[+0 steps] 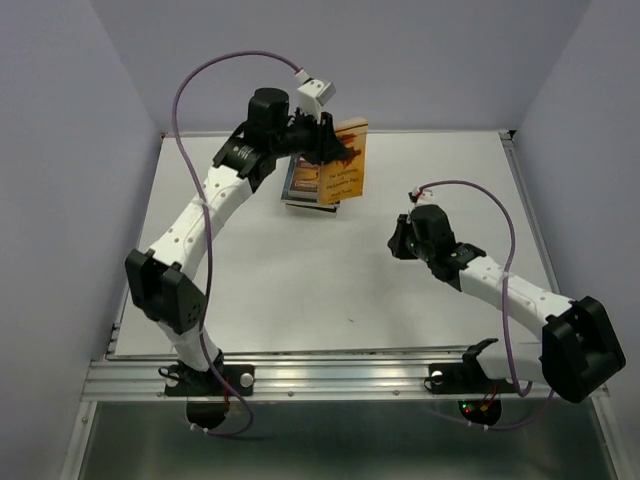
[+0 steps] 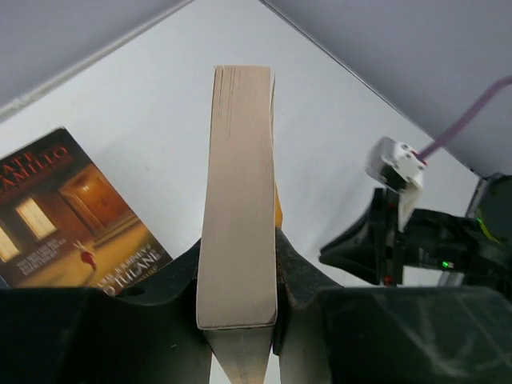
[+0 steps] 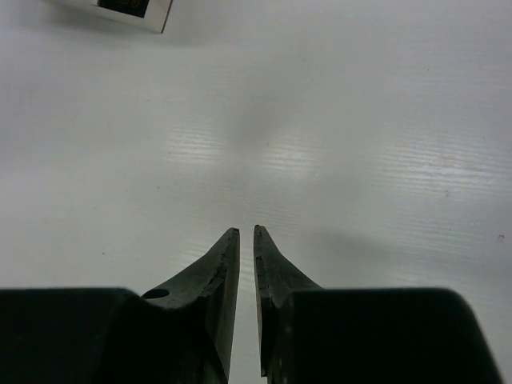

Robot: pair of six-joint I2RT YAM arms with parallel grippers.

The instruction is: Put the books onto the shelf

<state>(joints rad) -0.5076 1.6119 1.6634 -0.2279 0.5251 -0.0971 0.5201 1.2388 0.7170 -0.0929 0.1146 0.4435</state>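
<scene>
Seen from above, the left arm (image 1: pixel 215 200) reaches to the far middle of the bench (image 1: pixel 300 300). The left pincer (image 1: pixel 333 148) is clenched on an orange book (image 1: pixel 352 160), which it holds clear of the bench and close to upright, cover toward the near edge. Just beneath it and to its left, a stack of books (image 1: pixel 308 188) lies flat on the far middle of the bench. The orange book overlaps the right edge of the stack in this view. The right arm (image 1: pixel 510 290) lies low on the right side. The right pincer (image 1: pixel 397 240) points left, well apart from the books.

In the left wrist view the orange book (image 2: pixel 238 200) is seen edge-on. Its pale page block stands between the two fingers (image 2: pixel 180 276), which press on both covers, and a sliver of orange shows on its right. On the left a dark-covered book (image 2: pixel 72 216) lies flat, its cover showing a lit doorway. To the right is the right arm (image 2: pixel 416 240), with a white camera on its wrist.

In the right wrist view the right pincer (image 3: pixel 246 240) is clenched, with only a thin slit between its fingers (image 3: pixel 220 264) and nothing in it. It hangs over bare white bench (image 3: pixel 360 120). A book corner (image 3: pixel 132 10) shows at the top edge, left of centre.
</scene>
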